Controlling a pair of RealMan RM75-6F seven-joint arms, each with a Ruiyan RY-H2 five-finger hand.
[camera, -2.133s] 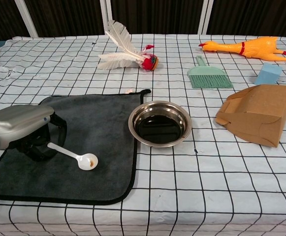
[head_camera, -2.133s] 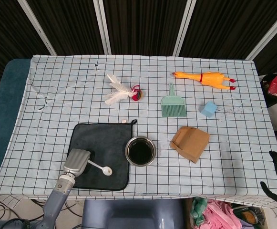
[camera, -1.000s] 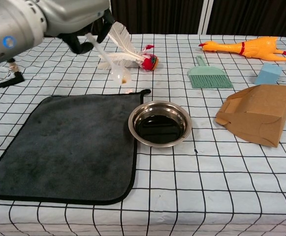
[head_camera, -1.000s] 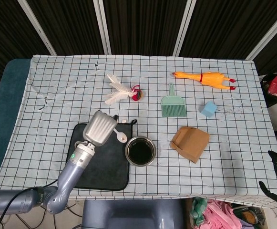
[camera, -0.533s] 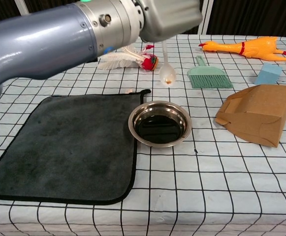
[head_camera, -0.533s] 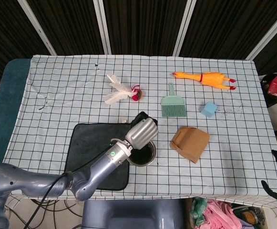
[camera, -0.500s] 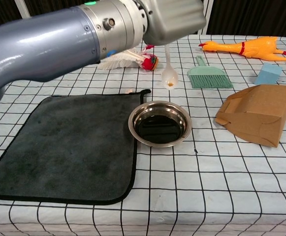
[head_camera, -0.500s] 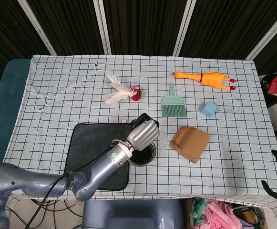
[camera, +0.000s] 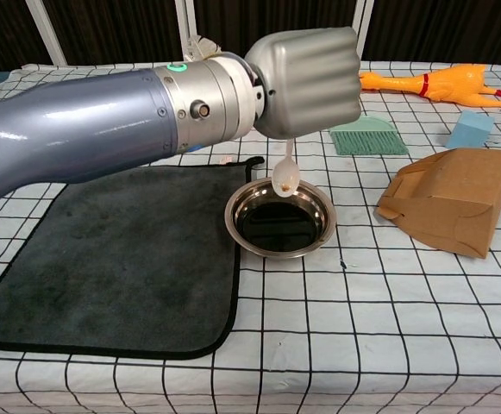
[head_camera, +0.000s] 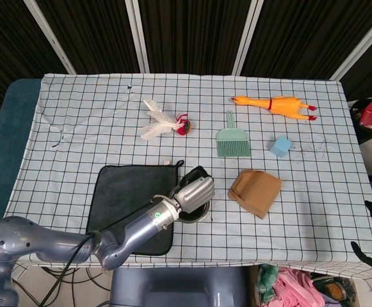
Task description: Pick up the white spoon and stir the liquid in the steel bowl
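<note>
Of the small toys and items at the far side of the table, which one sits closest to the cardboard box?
The blue cube, just beyond the cardboard box; the green dustpan, feather toy and rubber chicken lie farther away.

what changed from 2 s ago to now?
The left hand took the white spoon off the dark cloth, lifted it and carried it right; the spoon now hangs bowl-down over the steel bowl, apparently not yet in the liquid. Bowl, cloth and the other items stayed put.

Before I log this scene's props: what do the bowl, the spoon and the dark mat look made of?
Steel bowl: polished metal, mirror-like rim reflections. White spoon, held by the left hand: glossy white, probably plastic, possibly ceramic. Dark mat: soft, matte fabric, with a stitched edge and corner loop.
</note>
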